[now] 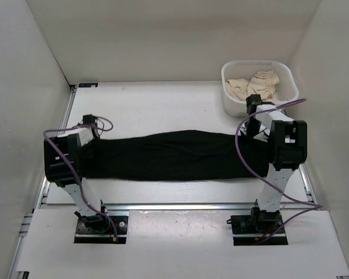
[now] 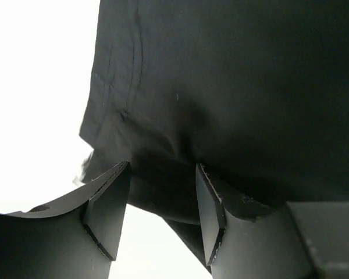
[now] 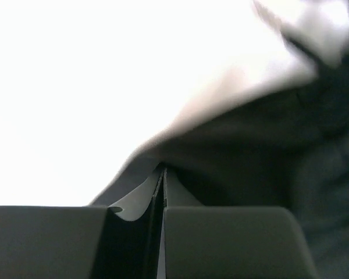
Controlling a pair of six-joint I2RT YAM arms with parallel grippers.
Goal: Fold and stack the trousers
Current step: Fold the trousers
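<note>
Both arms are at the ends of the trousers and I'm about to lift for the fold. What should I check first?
1. Left jaws closed on the trousers: not ok. They stand apart, with cloth in the gap.
2. Right jaws closed: ok. They are shut at the other end.
3. Cloth pinched in the right jaws: cannot tell.
4. Trousers lying as one long band between the arms: ok.
5. Basket apart from the trousers: ok. It sits at the far right, holding cream cloths.
</note>
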